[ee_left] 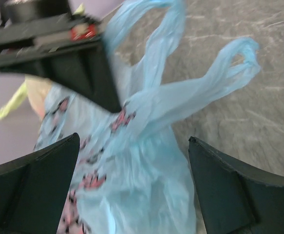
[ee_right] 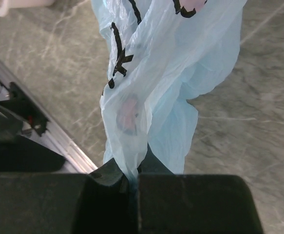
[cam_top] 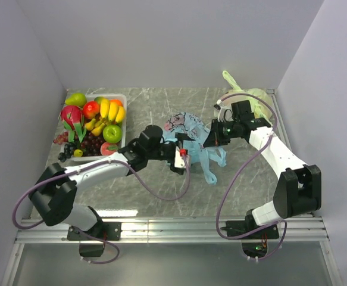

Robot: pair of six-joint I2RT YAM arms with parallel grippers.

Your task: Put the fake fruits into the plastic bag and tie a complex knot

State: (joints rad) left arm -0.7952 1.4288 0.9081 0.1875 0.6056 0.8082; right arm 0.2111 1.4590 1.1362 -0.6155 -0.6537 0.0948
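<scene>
Marble tabletop [cam_top: 149,107], room along front edge, plastic bag [cam_top: 188,126] pinched in right claw [ee_right: 132,179] (left claw [ee_left: 132,146] spread)

Grey marble-veined tabletop [cam_top: 161,107] boxed in by plain pale walls [cam_top: 161,42]
Walls stand at its left, far and right edges; a metal rail [cam_top: 173,229] runs along the near edge, soft glare beside it

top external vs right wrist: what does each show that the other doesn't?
Only top external: the fake fruits heaped in a white tray, and a yellow-green tied bag at the far right. Only right wrist: the right tool shut on a fold of the plastic bag. Both: that light-blue bag and the marbled table.
</scene>
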